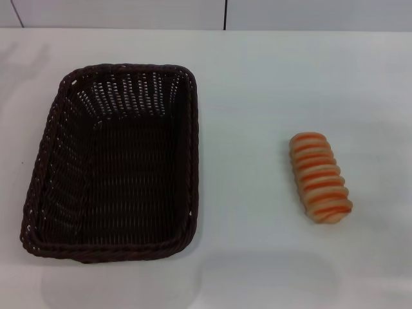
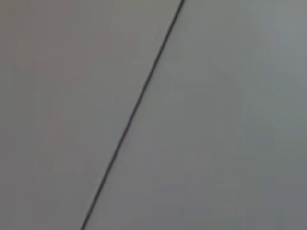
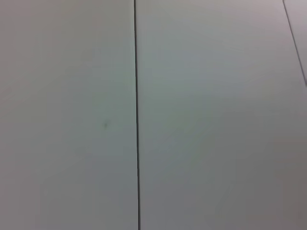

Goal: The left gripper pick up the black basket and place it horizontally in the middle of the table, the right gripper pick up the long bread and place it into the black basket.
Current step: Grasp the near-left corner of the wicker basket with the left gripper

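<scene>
On my left of the head view I have the black basket sitting empty on the table, its long axis running away from me rather than across, so it is not yet turned or centred. I judge it light but bulky, with stiff woven walls that may flex a little; the braided rim looks like the best place to pinch, probably the near or inner long edge, since the open weave below could snag a fingertip. Well apart to the right lies the long bread, lying lengthwise and slightly angled, untouched. I expect it to be light and soft, likely to squash, so I would close gently across its narrow middle, along the ridges. Neither the left gripper nor the right gripper appears in any view; both wrist cameras show only pale panels with a dark seam, so I cannot tell how their fingers stand.
</scene>
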Robot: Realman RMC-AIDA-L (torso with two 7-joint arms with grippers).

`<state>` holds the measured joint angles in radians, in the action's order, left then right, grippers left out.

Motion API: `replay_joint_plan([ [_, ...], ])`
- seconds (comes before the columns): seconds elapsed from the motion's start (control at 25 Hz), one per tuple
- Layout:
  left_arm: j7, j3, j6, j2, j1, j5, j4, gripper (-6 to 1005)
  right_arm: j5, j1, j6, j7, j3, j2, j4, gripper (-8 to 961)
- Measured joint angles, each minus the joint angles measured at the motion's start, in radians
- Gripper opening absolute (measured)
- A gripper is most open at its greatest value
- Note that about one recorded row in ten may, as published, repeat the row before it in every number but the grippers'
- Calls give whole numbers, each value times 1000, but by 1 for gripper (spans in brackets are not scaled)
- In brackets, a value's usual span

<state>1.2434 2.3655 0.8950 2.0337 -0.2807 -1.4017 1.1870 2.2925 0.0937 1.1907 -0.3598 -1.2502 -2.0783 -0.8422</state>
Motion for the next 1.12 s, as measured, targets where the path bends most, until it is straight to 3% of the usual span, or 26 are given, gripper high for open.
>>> replay_joint_plan([
  [0.2,-299,-4,77,-37,-8,-268,131,796,-1,0,-2,2,0,0,-1,627],
  [0.28,-299,-4,77,-37,-8,-268,131,796,-1,0,-2,2,0,0,-2,627],
  [0.36,-476,2,218,-68,-32,-430,205,796,-1,1,-4,3,0,0,-3,627],
  [0.6,-680,0,430,-84,-87,-689,336,796,-2,-1,-26,3,1,-2,-10,626],
  [0.72,-758,-6,554,-78,-134,-847,398,795,-3,1,-40,3,1,-2,-12,625],
  [0.84,-784,-8,634,-54,-175,-971,435,795,-3,6,-44,3,1,-2,-12,625],
  [1.12,-802,-35,724,-6,-227,-1127,442,795,-4,15,-47,4,2,-2,-2,624],
])
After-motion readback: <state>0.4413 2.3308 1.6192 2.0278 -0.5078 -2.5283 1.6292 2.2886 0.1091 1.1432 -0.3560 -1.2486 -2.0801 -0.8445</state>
